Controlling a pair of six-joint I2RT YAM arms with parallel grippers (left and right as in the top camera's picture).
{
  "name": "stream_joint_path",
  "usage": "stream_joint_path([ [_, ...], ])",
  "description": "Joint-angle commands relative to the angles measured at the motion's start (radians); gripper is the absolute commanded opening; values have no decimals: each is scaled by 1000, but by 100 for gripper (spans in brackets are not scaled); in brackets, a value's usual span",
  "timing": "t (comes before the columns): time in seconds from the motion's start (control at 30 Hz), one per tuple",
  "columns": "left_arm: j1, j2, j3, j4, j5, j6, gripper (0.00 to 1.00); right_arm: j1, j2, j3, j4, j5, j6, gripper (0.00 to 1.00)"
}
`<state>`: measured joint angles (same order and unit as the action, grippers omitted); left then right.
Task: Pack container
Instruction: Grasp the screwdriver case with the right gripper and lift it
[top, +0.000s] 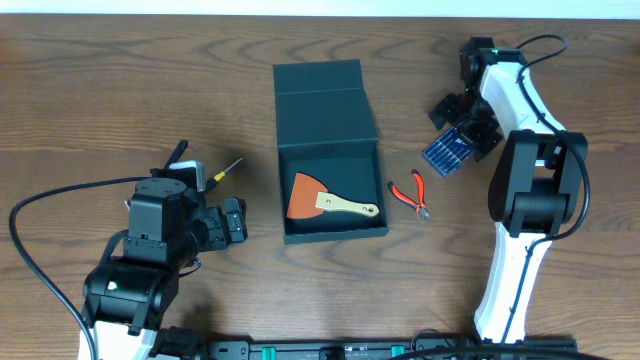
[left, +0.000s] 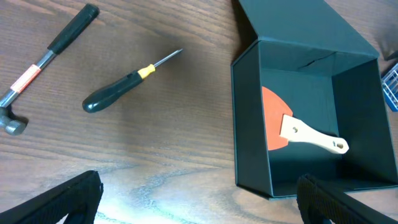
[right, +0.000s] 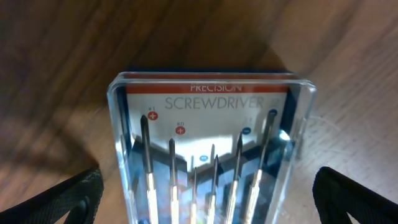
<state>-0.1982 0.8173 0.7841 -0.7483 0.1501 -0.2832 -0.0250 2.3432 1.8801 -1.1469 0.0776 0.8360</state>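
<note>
The dark teal container (top: 282, 190) stands open in the middle of the table, its flap lid (top: 320, 90) lying back. Inside lies an orange scraper (top: 325, 200) with a pale wooden handle, also in the left wrist view as the scraper (left: 292, 127) within the container (left: 249, 124). My left gripper (top: 235, 222) is open just left of the box, and nothing lies between the spread fingers of the left gripper (left: 199, 199). My right gripper (top: 465, 122) hangs open over a clear precision screwdriver case (top: 447, 152); in the right wrist view the case (right: 211, 143) lies between the wide fingers of the right gripper (right: 208, 199), which stand apart from it.
Red-handled pliers (top: 410, 195) lie right of the box. A black-handled screwdriver (left: 124, 84) and a hammer (left: 43, 59) lie left of it. In the overhead view the screwdriver (top: 222, 172) shows beside my left arm, which hides most of the hammer.
</note>
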Motion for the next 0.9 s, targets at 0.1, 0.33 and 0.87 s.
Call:
stream_joint_path([
  [0.1,2,-2,19,5,-11,17,99,-9,15,-58,37,12,-30,99],
  [0.33,2,-2,19,5,-11,16,99,-8,15,-77,56,12,-54,99],
  [0.87,2,-2,19,5,-11,16,99,-6,15,-78,82,-16,-128,99],
])
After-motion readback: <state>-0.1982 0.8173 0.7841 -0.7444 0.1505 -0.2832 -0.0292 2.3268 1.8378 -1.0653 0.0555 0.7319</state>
